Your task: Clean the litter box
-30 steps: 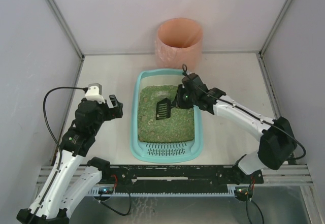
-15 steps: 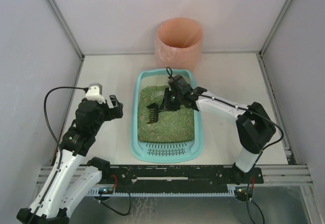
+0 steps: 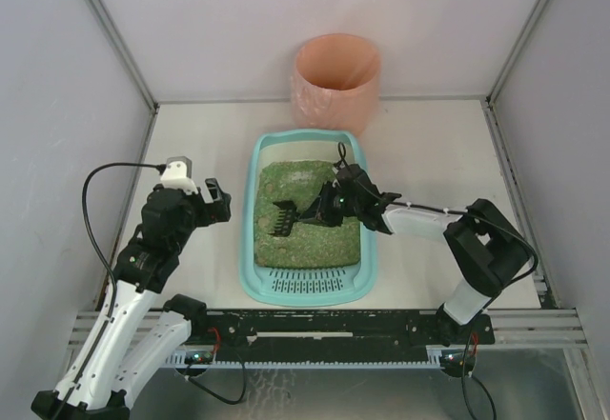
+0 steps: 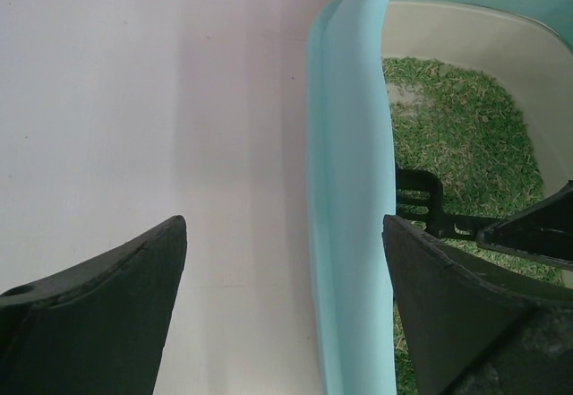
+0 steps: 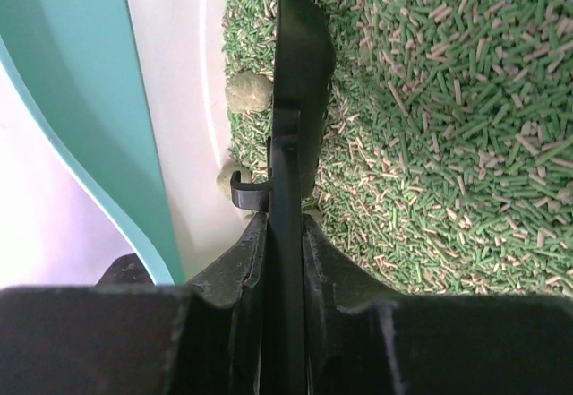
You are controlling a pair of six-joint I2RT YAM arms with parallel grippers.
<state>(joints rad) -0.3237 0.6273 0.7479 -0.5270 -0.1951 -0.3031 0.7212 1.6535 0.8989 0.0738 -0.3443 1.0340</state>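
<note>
Top view: litter box [image 3: 250,249] sits mid-surface [image 3: 191,144], long axis near to far, with the slotted grate [image 3: 307,285] at the near end and green granules [image 3: 329,239] filling the rest. Round pink-orange bin [image 3: 335,82] stands just past the far end, by the back wall. Right tool [image 3: 329,209] is over the box, reaching in from the right and pinching the handle of the black scoop [image 3: 283,218]. Scoop head points left, over the left half of the granules. Left tool [image 3: 217,203] hangs just left of the box's left rim, holding nothing. Left wrist view: fingers [image 4: 107,305] spread wide, one over bare surface, the other over the box interior, teal rim running between them. Scoop tines show inside, past the rim. Right wrist view: fingers pressed tight on the scoop handle, scoop seen edge-on over the granules near the pale inner wall; can't tell if it's dug in. A round greenish clump [image 5: 248,92] lies right beside the scoop's left side. A second lump sits nearer, half hidden by the handle.
</note>
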